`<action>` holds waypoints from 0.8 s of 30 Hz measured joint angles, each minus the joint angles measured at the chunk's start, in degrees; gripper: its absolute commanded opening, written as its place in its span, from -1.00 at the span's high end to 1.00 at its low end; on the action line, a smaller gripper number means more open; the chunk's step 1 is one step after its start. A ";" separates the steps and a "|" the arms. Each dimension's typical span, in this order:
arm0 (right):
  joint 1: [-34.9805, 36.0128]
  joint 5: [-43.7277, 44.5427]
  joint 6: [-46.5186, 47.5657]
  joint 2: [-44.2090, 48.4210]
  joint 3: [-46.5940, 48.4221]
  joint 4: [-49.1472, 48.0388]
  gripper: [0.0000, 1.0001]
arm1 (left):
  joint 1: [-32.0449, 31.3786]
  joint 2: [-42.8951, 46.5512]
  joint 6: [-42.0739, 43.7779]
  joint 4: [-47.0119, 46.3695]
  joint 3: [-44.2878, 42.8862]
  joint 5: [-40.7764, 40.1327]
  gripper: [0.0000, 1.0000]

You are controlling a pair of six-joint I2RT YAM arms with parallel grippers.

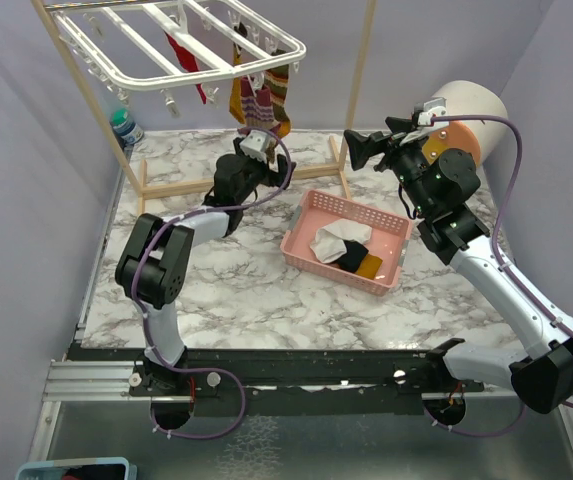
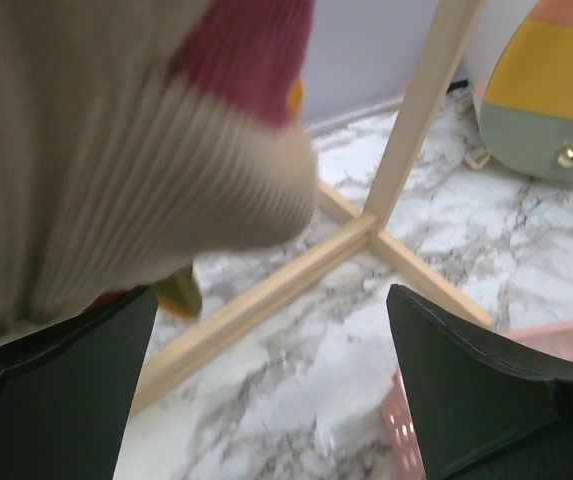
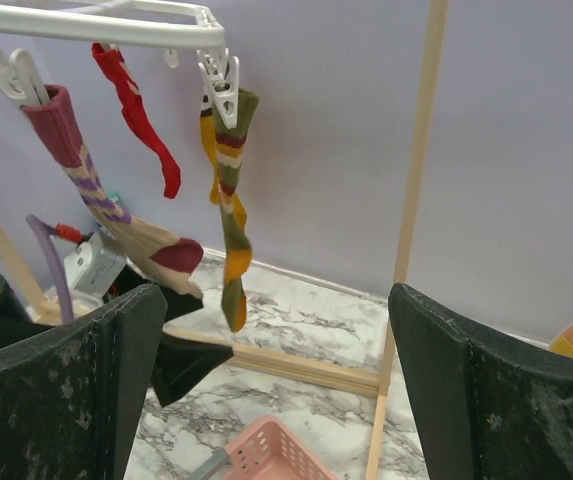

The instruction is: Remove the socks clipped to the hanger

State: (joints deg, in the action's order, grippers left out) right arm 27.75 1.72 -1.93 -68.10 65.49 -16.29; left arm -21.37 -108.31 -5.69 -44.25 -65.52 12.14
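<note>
The white hanger (image 1: 181, 45) hangs at the back left, its bar also in the right wrist view (image 3: 96, 25). Four socks stay clipped: a red one (image 3: 136, 115), a mustard one, an olive and mustard striped one (image 3: 231, 200), and a maroon-cuffed beige one (image 3: 86, 180). My left gripper (image 1: 258, 138) is open just under the beige sock's toe (image 2: 116, 150), which lies over its left finger (image 2: 56, 390). My right gripper (image 1: 358, 148) is open and empty, raised right of the socks. Several socks (image 1: 344, 245) lie in the pink basket (image 1: 311, 210).
The wooden pole frame (image 1: 366, 60) holds the hanger; its base bars (image 2: 266, 300) cross the marble floor under my left gripper. A round pastel object (image 1: 466, 115) stands at the back right. A bottle (image 1: 124, 128) stands at the back left.
</note>
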 measured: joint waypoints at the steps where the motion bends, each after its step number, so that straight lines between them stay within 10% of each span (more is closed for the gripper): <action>1: 0.00 0.00 -0.04 0.00 0.00 0.00 -1.00 | 0.00 0.42 -0.22 -0.31 1.33 -0.02 -0.98; 9: 0.00 -0.26 -0.44 0.00 -0.92 -0.02 -1.00 | 0.00 12.70 -0.98 -6.86 20.22 -4.57 -0.98; 19: 0.00 -1.70 -1.03 -0.02 -1.01 -0.02 -1.00 | 0.02 14.60 -0.66 -15.34 20.92 -7.26 -0.98; 22: 0.00 -1.92 -1.01 -0.02 -1.01 0.04 -1.00 | 0.02 12.74 -0.02 -16.44 17.44 -8.79 -0.36; 24: 0.00 -2.12 -1.01 -0.02 -1.01 0.04 -1.00 | 0.31 10.29 0.28 -17.20 14.14 -8.66 0.79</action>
State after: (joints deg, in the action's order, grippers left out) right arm 27.75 -0.40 -2.94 -68.12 64.49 -16.25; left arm -21.06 -98.02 -5.41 -61.45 -51.37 3.49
